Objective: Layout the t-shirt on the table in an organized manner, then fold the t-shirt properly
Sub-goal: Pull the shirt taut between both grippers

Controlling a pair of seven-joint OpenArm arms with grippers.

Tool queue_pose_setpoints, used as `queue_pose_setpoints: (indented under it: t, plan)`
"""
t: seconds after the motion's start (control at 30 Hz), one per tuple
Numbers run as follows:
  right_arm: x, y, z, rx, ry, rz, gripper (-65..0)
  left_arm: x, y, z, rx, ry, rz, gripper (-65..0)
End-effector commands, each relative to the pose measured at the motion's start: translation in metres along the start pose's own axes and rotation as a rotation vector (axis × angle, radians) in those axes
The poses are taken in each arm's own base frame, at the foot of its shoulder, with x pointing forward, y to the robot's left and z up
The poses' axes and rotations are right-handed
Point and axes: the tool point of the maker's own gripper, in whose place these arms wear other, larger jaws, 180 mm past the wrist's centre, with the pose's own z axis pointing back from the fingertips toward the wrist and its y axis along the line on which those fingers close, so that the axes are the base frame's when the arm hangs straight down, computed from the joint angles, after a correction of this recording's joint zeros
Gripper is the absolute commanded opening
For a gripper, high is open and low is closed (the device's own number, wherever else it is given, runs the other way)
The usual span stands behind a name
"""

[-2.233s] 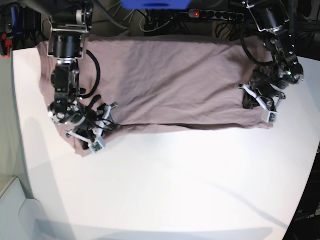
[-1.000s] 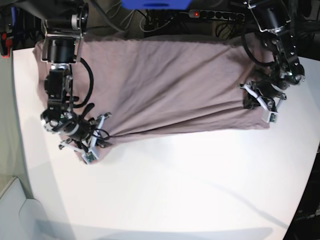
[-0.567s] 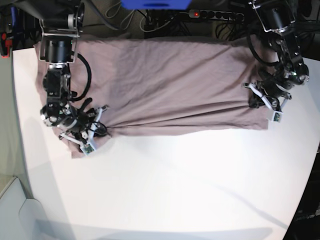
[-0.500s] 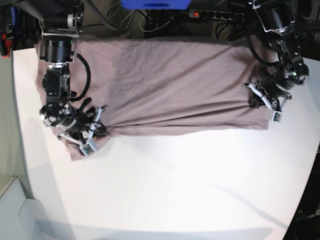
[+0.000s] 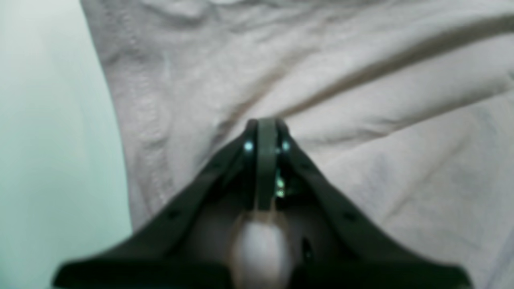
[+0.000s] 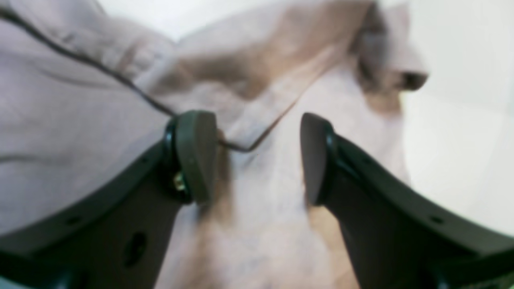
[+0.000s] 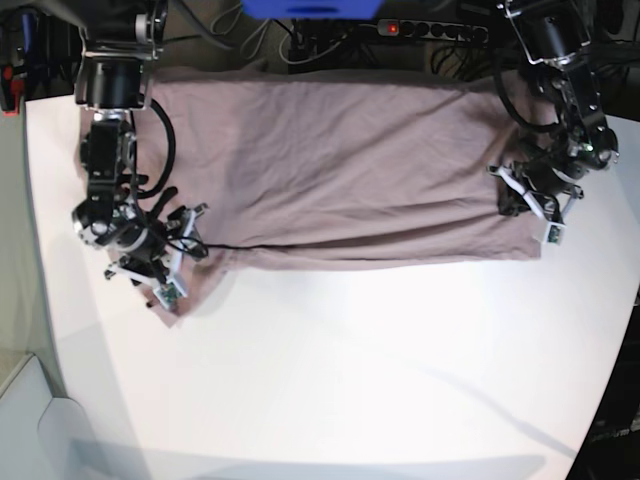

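**Shirt spread, fold not started**

Shirt lay flat across far side of desk, long edge roughly straight; sleeve corner near right end effector was rumpled. No fold visible yet.

Base view gave overall layout. Wrist views only: left end effector pinched on shirt hem; right's jaws were spread, cloth loose between.

no legible text, label, brand, number or sign found in any view: the t-shirt shows plain cloth with no print, the surface is bare of markings, and the small tags on the arms are too small and blurred to read.
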Motion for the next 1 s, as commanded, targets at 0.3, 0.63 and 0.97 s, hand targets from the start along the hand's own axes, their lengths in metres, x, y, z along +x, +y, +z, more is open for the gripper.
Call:
queue_pose_setpoints:
  t: [0.3, 0.63, 0.97]
  plan:
    - [0.015, -0.005, -0.008, 0.009, -0.033, -0.025, -32.3, -0.006, 0.010, 0.003, 0.035, 0.050, -0.024, -64.1]
    - [0.021, -0.009, -0.010, 0.008, -0.038, -0.027, -59.1, -0.006, 0.010, 0.003, 0.035, 0.050, -0.024, -64.1]
    - [0.040, -0.019, -0.007, -0.012, -0.072, -0.015, -65.0, -0.006, 0.010, 0.003, 0.035, 0.050, -0.024, -64.1]
